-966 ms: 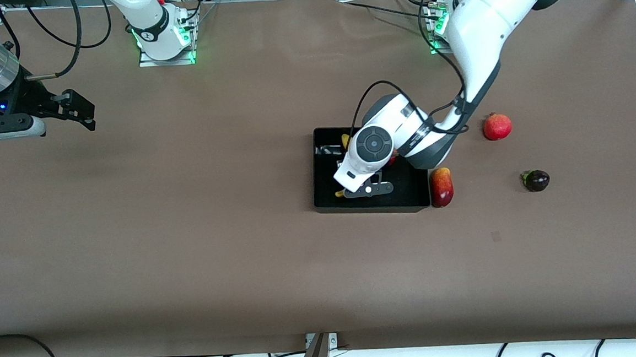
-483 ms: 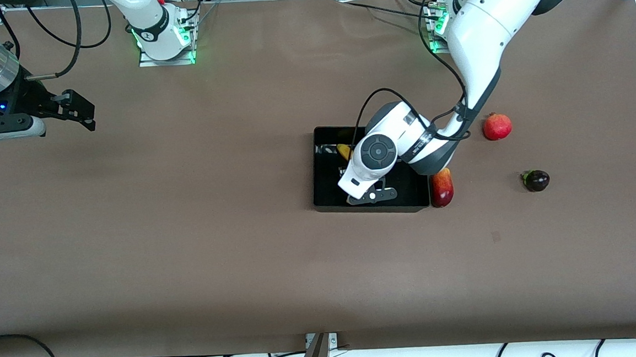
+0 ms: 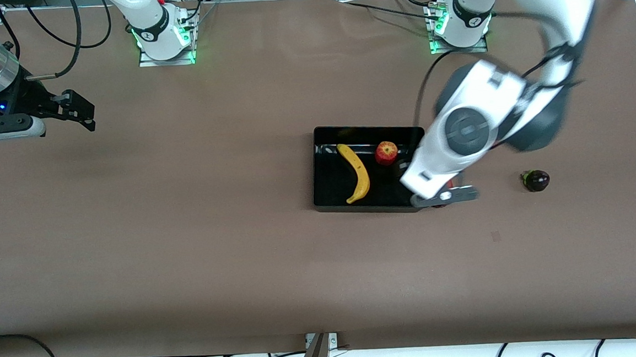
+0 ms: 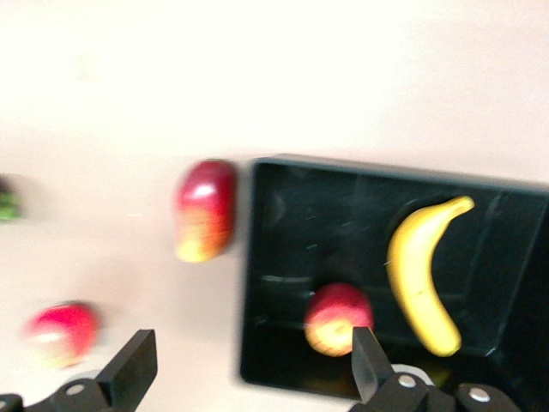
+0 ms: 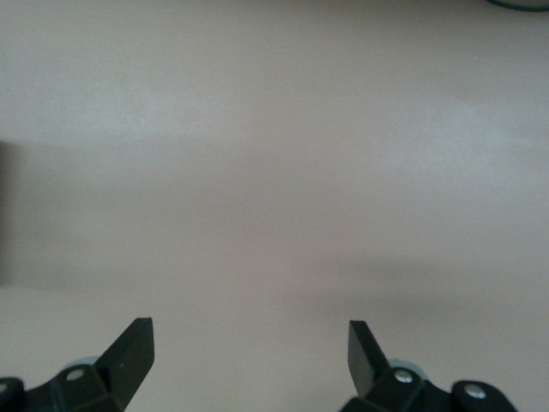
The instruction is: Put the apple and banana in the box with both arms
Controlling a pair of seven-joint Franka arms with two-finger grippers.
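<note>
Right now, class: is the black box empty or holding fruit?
Holding fruit: the banana and the apple lie apart inside the box.

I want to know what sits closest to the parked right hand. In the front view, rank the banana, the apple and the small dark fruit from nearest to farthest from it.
The right hand waits open at its own end of the table.
1. banana: in the box, on the side toward the right arm.
2. apple: in the box, toward the left arm's side.
3. small dark fruit: on the table toward the left arm's end.

I see the banana (image 3: 355, 173) and apple (image 3: 386, 153) lying apart in the box (image 3: 330, 202), the apple at the banana's two o'clock. My left claw (image 3: 444, 197) hangs over the box's five o'clock corner.
</note>
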